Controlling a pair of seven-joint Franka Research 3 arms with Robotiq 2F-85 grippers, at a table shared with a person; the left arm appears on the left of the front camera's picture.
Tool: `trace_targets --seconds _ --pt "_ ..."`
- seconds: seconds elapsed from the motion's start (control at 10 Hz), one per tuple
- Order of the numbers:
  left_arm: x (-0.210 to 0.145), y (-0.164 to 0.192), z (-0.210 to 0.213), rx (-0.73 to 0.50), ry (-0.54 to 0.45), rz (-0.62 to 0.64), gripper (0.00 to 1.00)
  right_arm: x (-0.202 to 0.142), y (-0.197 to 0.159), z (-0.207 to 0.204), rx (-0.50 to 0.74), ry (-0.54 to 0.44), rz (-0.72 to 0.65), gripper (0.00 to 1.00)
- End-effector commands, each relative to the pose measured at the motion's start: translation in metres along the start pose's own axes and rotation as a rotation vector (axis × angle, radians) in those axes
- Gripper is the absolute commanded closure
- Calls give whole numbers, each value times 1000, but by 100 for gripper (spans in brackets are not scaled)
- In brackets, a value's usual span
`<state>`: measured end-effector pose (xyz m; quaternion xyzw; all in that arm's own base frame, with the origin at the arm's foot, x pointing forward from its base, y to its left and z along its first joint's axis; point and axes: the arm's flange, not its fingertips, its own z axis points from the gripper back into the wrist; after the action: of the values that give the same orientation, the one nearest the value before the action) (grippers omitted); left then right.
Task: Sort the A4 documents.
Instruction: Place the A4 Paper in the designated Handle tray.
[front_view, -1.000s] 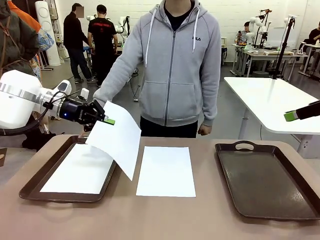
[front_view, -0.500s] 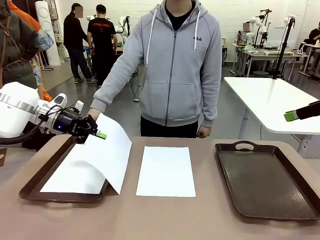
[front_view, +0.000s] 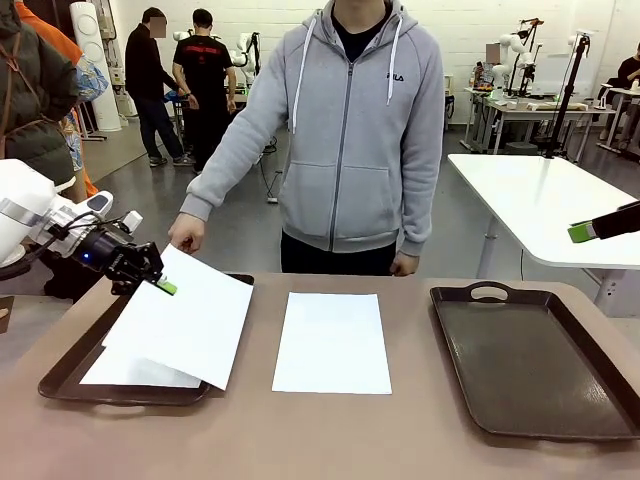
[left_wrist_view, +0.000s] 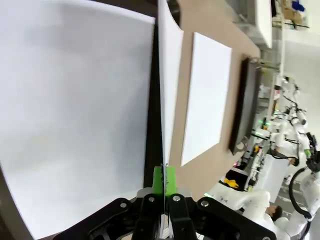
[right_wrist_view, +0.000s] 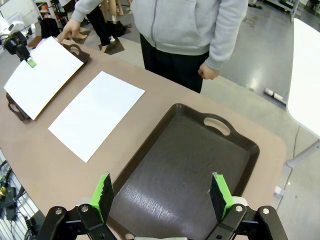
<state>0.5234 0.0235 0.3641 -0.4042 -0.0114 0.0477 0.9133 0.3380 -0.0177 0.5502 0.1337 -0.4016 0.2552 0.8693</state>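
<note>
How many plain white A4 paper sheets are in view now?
3. The first sheet is pinched in the left gripper over the dark brown left tray; the second sheet lies in that tray; the third sheet lies centred on the table. Stacked sheets could hide more.

From my station the A4 documents (front_view: 333, 342) read as thin, matt white paper, and the one pinched in the left tool (front_view: 165, 287) bows softly like a flexible sheet. The dark brown trays (front_view: 530, 350) look like hard plastic with a faint sheen and a finely scuffed floor, on a smooth, matt tabletop (front_view: 330, 435). On the right tool (right_wrist_view: 162, 192) I see bright green, rubbery-looking pads (right_wrist_view: 105, 192) on matt black housings.
</note>
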Motion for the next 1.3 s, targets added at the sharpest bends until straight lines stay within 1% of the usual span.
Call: trace_targets --seconds 0.0,0.1,0.4,0.7,0.9,1.2 --pt "5 -5 6 120 24 21 99 0 0 -2 8 -1 -1 0" --pt "11 -4 11 163 34 23 99 0 0 -2 8 -1 -1 0" --pt "21 11 23 230 69 51 99 0 0 -2 8 -1 -1 0" --pt "34 12 17 236 56 18 99 0 0 -2 8 -1 -1 0" --pt "36 14 14 221 20 13 99 0 0 -2 8 -1 -1 0" --pt "47 15 7 216 38 1 99 0 0 -2 8 -1 -1 0"
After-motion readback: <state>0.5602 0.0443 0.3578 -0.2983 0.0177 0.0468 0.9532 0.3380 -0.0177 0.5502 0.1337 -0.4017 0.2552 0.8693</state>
